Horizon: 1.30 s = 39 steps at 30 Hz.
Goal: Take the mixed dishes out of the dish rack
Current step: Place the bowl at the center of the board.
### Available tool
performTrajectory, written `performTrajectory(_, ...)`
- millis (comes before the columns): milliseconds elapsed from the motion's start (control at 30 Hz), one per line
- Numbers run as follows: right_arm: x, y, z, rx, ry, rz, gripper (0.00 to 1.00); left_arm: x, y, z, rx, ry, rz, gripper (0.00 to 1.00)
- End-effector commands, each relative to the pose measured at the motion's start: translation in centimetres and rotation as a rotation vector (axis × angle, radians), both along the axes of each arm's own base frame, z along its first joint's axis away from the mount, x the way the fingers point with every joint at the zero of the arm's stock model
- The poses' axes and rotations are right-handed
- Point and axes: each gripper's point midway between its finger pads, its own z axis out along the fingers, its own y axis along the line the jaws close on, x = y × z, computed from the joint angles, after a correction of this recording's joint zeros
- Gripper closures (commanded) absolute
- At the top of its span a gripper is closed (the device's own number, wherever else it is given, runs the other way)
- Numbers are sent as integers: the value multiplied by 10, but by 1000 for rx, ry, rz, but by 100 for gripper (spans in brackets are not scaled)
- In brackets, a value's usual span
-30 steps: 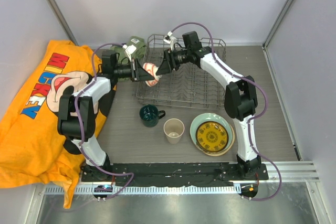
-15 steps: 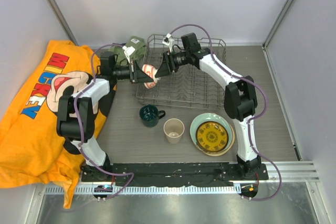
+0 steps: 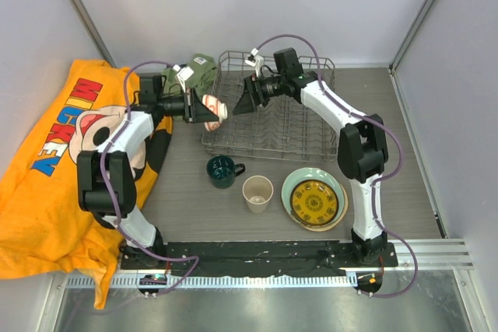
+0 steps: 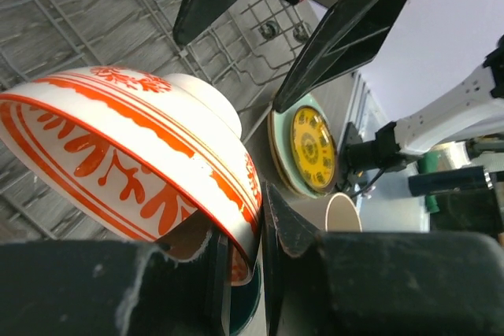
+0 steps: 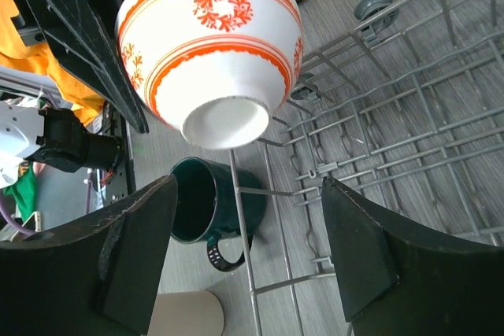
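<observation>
Since a second ago the small red-orange bowl has shifted left with the left gripper; right gripper jaws now spread wide, clear of it. Bowl hangs over the dish rack's left edge; bare worktop alongside, dark teal mug near the rack's front-left corner. White, orange bands and leaf motifs, tipped sideways, foot toward the right jaws. Left jaws pinch its rim.
</observation>
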Motion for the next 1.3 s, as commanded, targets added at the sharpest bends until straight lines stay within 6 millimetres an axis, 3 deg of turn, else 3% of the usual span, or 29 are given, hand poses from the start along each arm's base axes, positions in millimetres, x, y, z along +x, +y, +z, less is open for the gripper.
performTrajectory(0,-5,-8,57,46,-164,-8,20,-16,8,39,93,-136,-18,100)
performTrajectory(200,-7,-16,55,17,-180,-33,20,-31,38,42,365,-273,44,100)
performTrajectory(433,-7,-21,45,-14,-192,-41,20,-82,71,8,682,-297,11,100)
performTrajectory(567,-8,-23,39,-32,-188,-49,19,-120,66,-10,814,-329,-88,100)
performTrajectory(633,-8,-26,33,-52,-188,-55,19,-133,71,-17,890,-360,-105,100)
performTrajectory(767,-10,-30,25,-79,-190,-62,20,-162,63,-33,988,-408,-207,100)
performTrajectory(933,-13,-36,15,-114,-187,-66,20,-193,63,-65,1123,-434,-347,100)
performTrajectory(1033,-14,-38,10,-127,-189,-66,19,-208,58,-79,1176,-483,-420,100)
performTrajectory(1267,-16,-39,-3,-141,-176,-60,19,-208,56,-91,1225,-532,-458,100)
